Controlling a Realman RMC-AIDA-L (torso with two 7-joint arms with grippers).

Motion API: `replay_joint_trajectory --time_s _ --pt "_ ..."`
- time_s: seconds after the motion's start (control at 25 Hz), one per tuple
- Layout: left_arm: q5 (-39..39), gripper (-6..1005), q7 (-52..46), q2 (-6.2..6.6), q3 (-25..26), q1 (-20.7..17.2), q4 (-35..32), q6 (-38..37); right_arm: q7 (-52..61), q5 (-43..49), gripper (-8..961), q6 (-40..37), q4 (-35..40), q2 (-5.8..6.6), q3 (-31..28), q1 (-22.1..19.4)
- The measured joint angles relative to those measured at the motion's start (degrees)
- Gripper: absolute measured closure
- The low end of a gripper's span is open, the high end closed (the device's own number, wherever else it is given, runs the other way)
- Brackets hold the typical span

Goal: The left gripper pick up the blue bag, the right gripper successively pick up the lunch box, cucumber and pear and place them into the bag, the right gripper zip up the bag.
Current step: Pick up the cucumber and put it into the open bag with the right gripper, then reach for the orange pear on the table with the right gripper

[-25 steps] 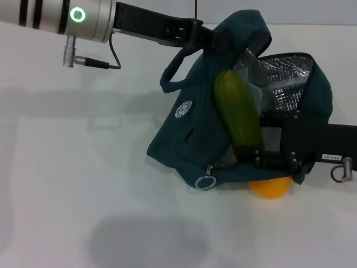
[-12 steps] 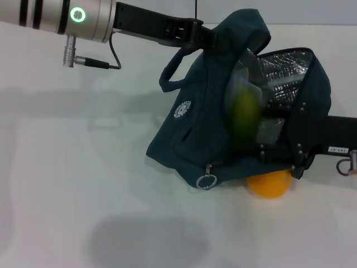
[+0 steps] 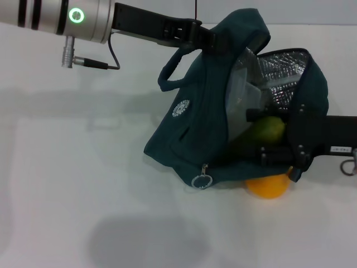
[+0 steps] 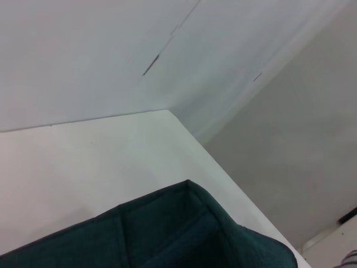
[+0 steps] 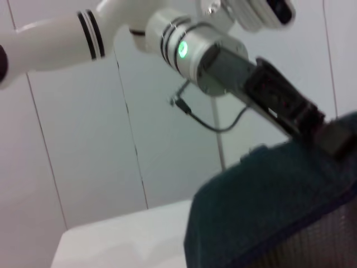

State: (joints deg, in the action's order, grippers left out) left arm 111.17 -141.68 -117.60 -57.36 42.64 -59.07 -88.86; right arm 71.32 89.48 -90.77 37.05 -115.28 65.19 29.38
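Both end effectors extended, left [image 3: 205,38] raised

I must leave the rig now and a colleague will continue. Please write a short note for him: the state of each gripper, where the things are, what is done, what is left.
Left gripper: shut on the blue bag's top edge, holding it up and open.
Right gripper: inside the bag mouth, next to the cucumber; it is open.
Lunch box: in the bag, against the foil lining.
Cucumber: in the bag, in front of the lunch box.
Pear: on the table, half under the bag's front edge.
Done: lunch box and cucumber are in.
Left: withdraw the right gripper, pick the pear, put it in, close the zipper by its ring pull.
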Motion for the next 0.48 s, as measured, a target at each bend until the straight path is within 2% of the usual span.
replay_joint_trajectory --time_s 0.12,0.16,0.32,0.48 --pt "-0.2 943 0.2 0.0 0.1 -0.2 0.0 0.0 -0.6 -1.4 224 -2.4 1.0 0.23 -1.2 -1.5" --pt "-0.3 943 0.3 0.0 0.1 -0.3 0.0 0.0 -2.6 -2.5 225 -7.7 1.5 0.34 -5.8 -3.2" --pt "-0.4 943 0.8 -0.08 0.1 -0.3 0.0 0.0 -4.6 -2.7 226 -15.1 1.1 0.56 -12.8 -4.7" --pt "-0.4 943 1.2 -0.15 0.1 -0.3 0.0 0.4 -4.9 -2.3 228 -20.5 0.8 2.22 -15.2 -7.3"
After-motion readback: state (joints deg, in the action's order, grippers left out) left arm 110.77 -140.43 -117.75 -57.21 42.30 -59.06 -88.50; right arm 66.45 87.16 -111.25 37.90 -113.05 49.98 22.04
